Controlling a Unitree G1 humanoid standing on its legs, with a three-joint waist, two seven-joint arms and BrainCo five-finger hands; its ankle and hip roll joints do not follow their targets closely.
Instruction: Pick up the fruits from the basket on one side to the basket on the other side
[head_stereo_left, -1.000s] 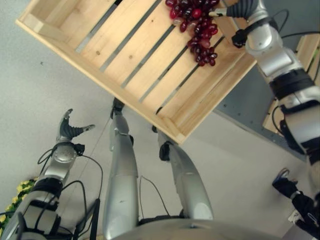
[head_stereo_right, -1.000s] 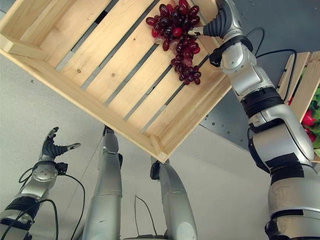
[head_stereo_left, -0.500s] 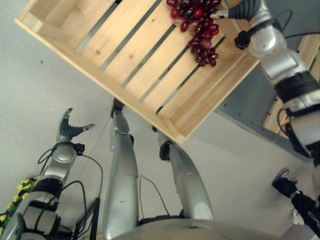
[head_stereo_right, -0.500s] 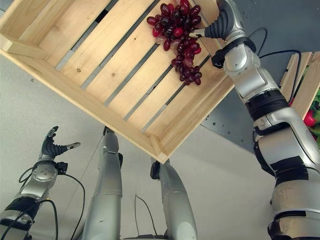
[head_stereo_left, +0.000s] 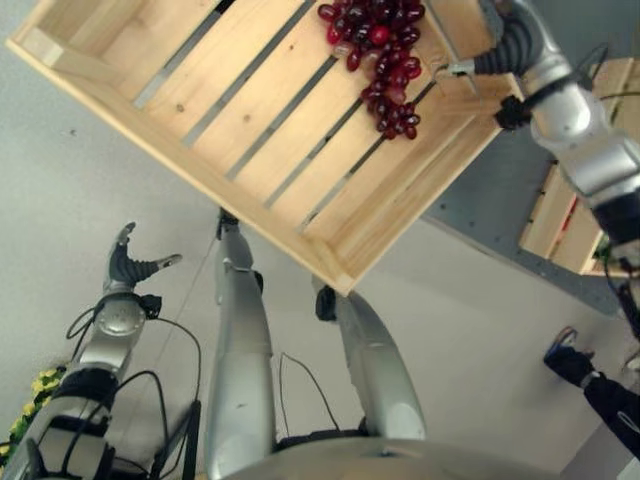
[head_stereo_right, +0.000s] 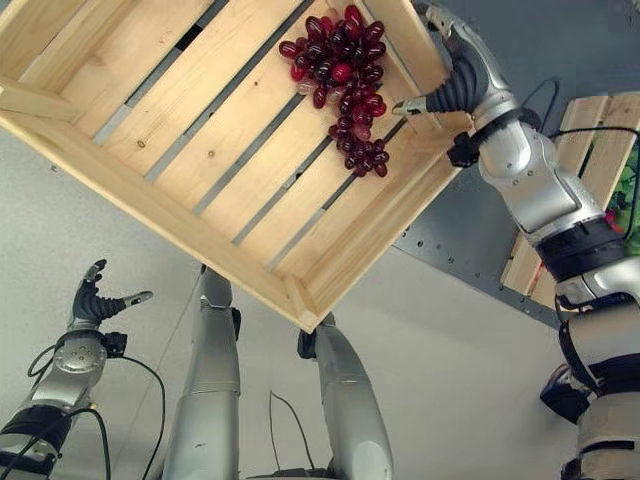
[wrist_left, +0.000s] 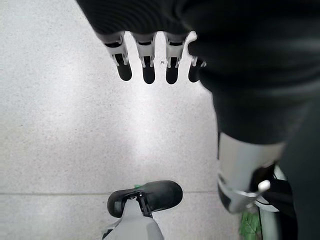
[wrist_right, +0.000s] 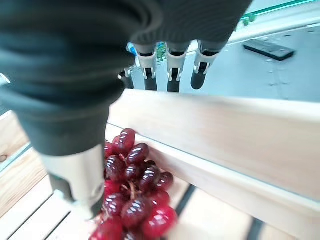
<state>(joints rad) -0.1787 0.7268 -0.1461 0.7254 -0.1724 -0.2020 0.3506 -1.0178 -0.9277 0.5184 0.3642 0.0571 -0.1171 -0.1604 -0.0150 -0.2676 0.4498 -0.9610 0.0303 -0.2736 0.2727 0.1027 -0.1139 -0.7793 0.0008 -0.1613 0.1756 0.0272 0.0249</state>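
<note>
A bunch of dark red grapes (head_stereo_right: 345, 85) lies on the slats of a big wooden crate (head_stereo_right: 180, 170), close to its right wall. My right hand (head_stereo_right: 455, 85) hovers over that wall, just right of the grapes and apart from them, open and holding nothing. In the right wrist view its straight fingers (wrist_right: 170, 65) reach past the crate's wall, with the grapes (wrist_right: 132, 195) below by the thumb. My left hand (head_stereo_right: 90, 300) hangs over the floor at the lower left, open and empty, its fingers (wrist_left: 145, 65) relaxed.
A second wooden crate (head_stereo_left: 560, 215) stands at the right edge, with something green and red (head_stereo_right: 630, 190) in it. Between the two crates lies a grey metal plate (head_stereo_right: 460, 240). Yellow-green leaves (head_stereo_left: 40, 390) show on the floor at the lower left.
My right hand has drawn back to the right, from beside the grapes to over the crate's wall. The grapes stay in the crate. The whole picture has shifted slightly.
</note>
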